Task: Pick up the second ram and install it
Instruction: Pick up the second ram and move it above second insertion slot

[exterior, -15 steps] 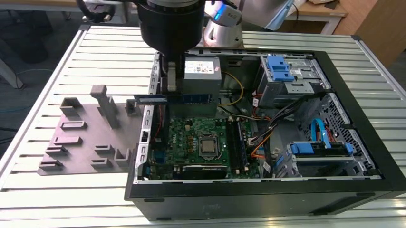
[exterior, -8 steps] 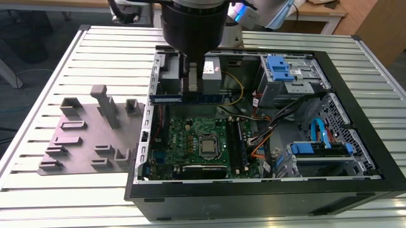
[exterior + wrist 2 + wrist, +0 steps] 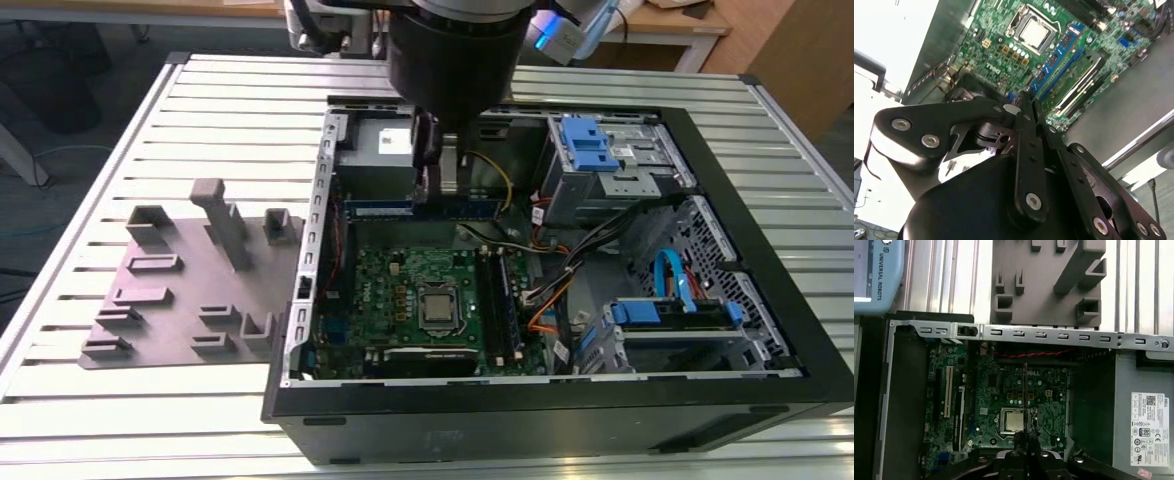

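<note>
ram stick pinched, edge-on in one view

black two-finger gripper (image 3: 438, 192) is clamped on the long thin blue ram stick (image 3: 387, 209), held level over the green motherboard (image 3: 400, 290) in the open black pc case (image 3: 534, 420). in the first wrist view the stick is just a thin edge-on line.

Print you can find, listed by carrier and not transcribed:
1. Dark lettering on the pale blue teach pendant (image 3: 878, 270), well apart from the pincer (image 3: 1025, 434), outside the case.
2. White label (image 3: 1149, 427) with barcode and small marks, on the grey power supply box (image 3: 1134, 375) beside the pincer.
3. White lettering (image 3: 990, 67) on the green motherboard (image 3: 1004, 45), just beyond the pincer's tips.
</note>
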Controlling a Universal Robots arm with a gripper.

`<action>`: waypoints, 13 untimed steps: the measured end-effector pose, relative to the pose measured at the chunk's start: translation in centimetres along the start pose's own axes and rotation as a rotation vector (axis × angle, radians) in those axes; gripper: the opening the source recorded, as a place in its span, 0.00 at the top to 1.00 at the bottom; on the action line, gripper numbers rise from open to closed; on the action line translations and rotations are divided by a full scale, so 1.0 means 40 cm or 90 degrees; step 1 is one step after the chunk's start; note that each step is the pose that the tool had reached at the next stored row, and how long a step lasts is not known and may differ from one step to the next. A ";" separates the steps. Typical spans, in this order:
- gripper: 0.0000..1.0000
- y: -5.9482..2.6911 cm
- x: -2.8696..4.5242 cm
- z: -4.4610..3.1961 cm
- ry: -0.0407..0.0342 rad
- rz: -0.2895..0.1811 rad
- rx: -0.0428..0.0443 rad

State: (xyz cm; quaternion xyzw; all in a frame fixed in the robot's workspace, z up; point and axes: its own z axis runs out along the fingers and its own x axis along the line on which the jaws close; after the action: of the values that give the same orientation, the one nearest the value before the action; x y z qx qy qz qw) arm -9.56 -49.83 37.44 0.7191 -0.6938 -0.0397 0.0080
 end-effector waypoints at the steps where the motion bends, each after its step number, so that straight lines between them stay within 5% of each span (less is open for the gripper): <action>1: 0.89 -0.004 0.001 0.003 -0.0001 0.000 -0.0005; 13: 0.89 -0.033 0.011 0.055 0.0000 0.000 -0.0018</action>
State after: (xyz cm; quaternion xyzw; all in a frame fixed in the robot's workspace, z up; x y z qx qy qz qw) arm -8.37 -50.12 35.15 0.7190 -0.6938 -0.0407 0.0090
